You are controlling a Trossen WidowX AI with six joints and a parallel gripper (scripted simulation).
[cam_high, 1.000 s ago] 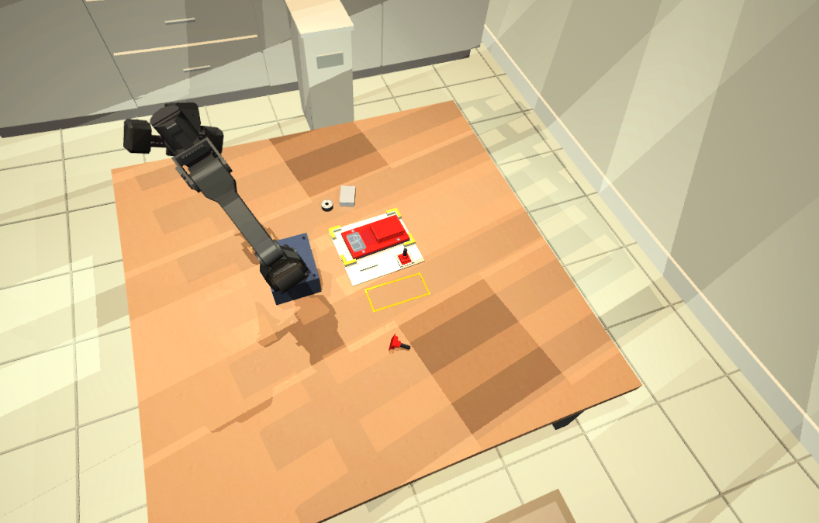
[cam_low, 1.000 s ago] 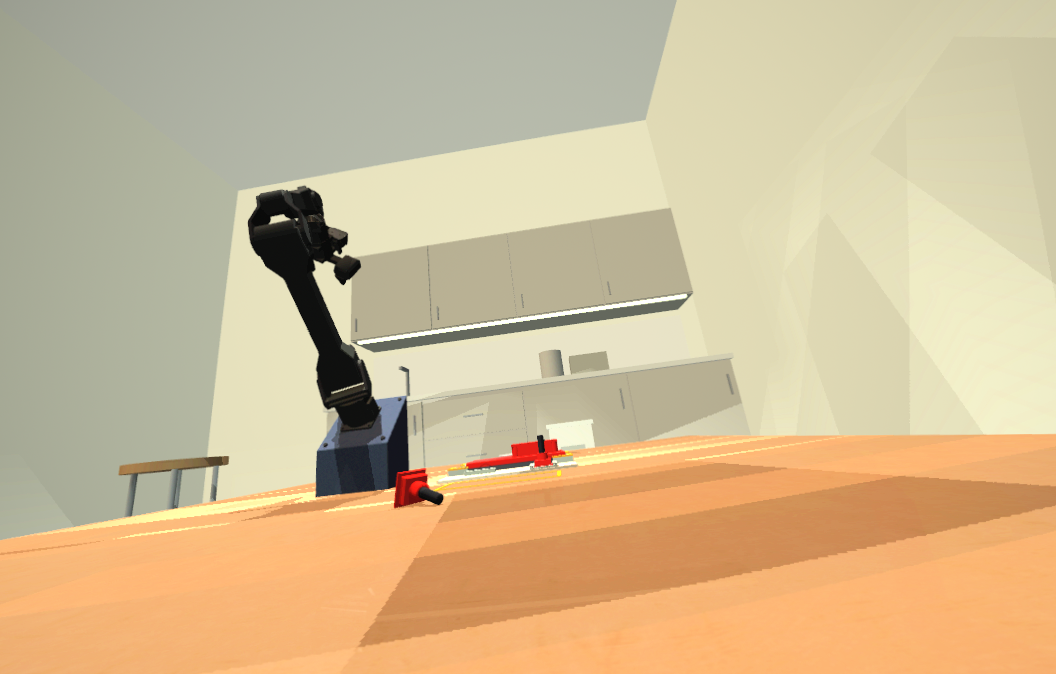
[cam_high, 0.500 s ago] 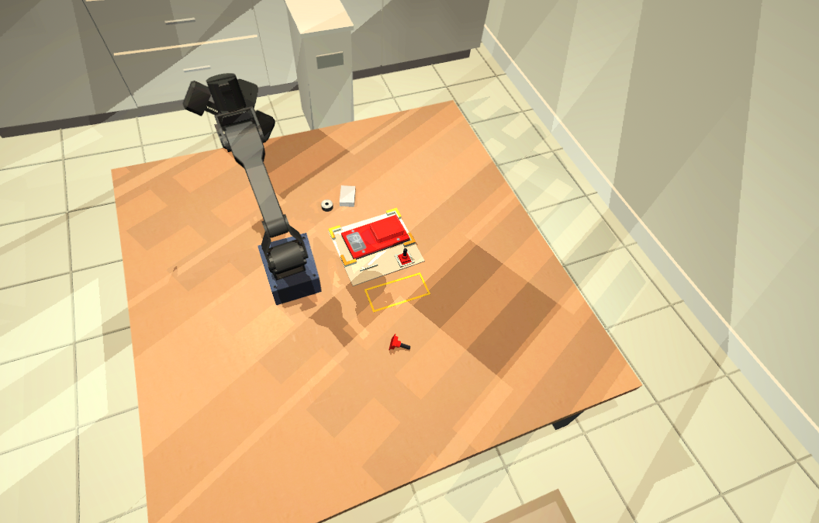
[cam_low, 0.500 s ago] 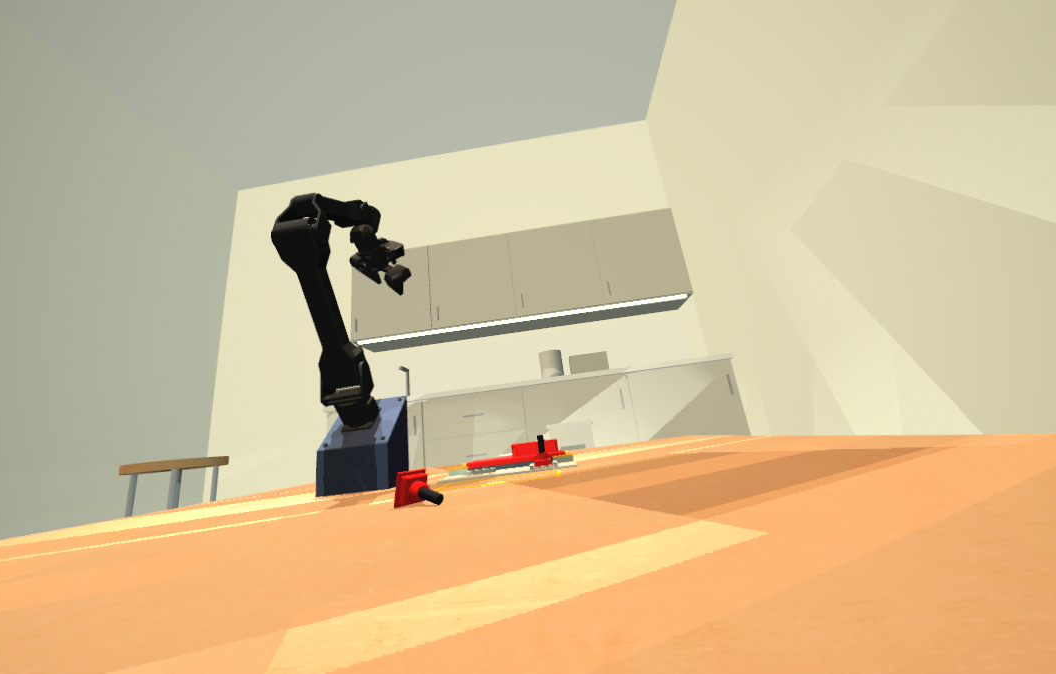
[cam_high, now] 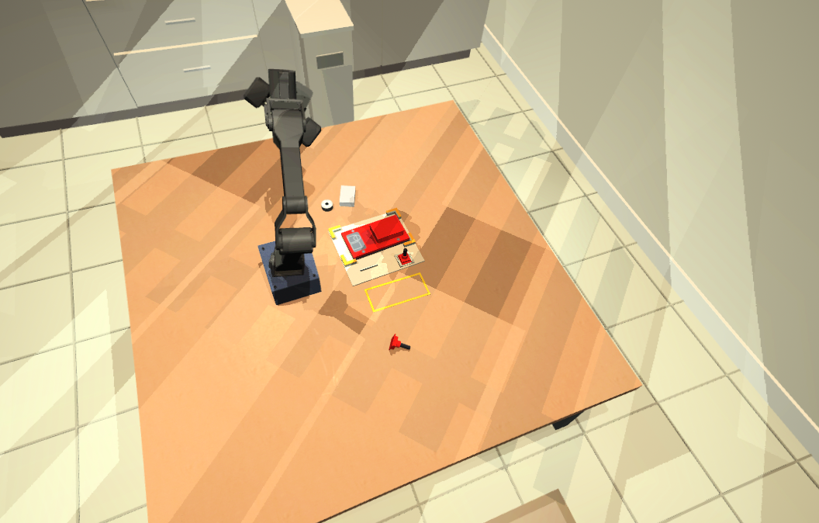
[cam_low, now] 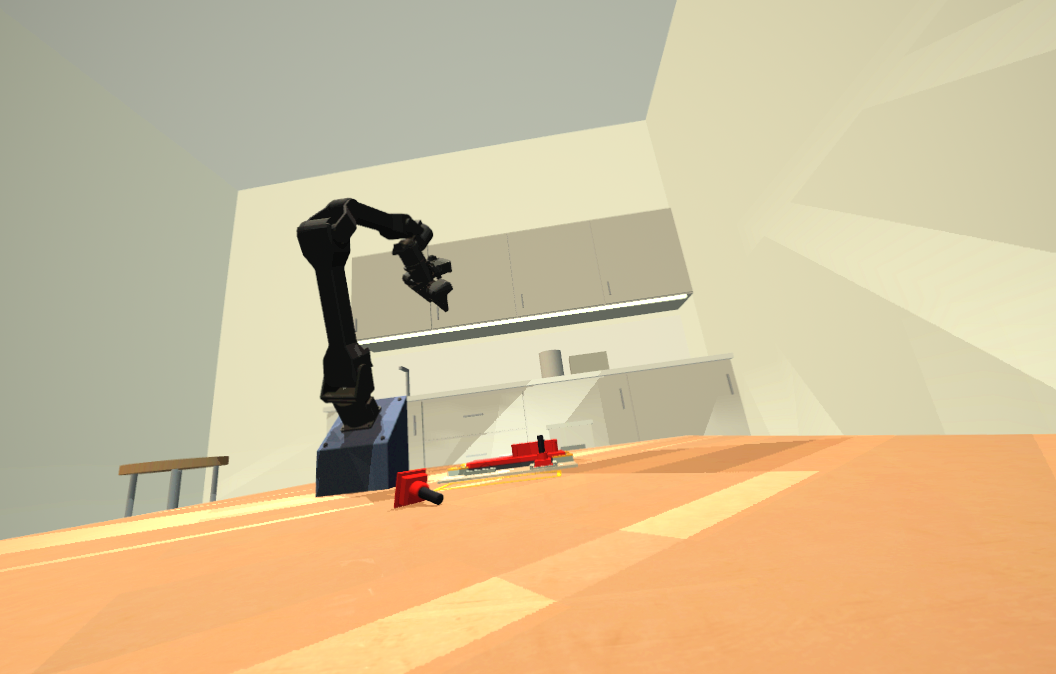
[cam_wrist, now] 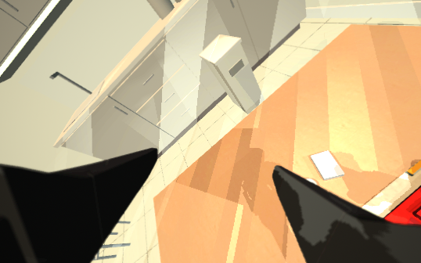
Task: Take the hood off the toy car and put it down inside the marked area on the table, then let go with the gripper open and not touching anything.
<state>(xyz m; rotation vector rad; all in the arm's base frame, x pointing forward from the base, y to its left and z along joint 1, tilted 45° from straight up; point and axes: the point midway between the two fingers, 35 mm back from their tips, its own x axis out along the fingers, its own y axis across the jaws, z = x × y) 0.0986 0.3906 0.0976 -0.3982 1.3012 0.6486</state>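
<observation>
The toy car (cam_high: 388,228) (cam_low: 498,461) (cam_wrist: 417,211) is red and sits on a pale board (cam_high: 355,277). A grey shape shows at its left end in the top view. One red piece with a black knob (cam_high: 404,258) stands upright on the board's front right part. Another red piece with a black knob (cam_high: 394,344) (cam_low: 409,489) lies on its side on the table, outside the marked area. I cannot tell which of these is the hood. The marked area, a yellow outline (cam_high: 401,302), has nothing in it. My gripper (cam_low: 447,287) (cam_wrist: 215,162) is open and empty, high above the table and away from the car.
A white block (cam_high: 347,195) (cam_wrist: 326,164) and a small white ring with a dark centre (cam_high: 326,205) lie behind the board. Yellow and orange corner brackets surround the car. The arm's blue base (cam_high: 295,291) (cam_low: 356,469) stands left of the board.
</observation>
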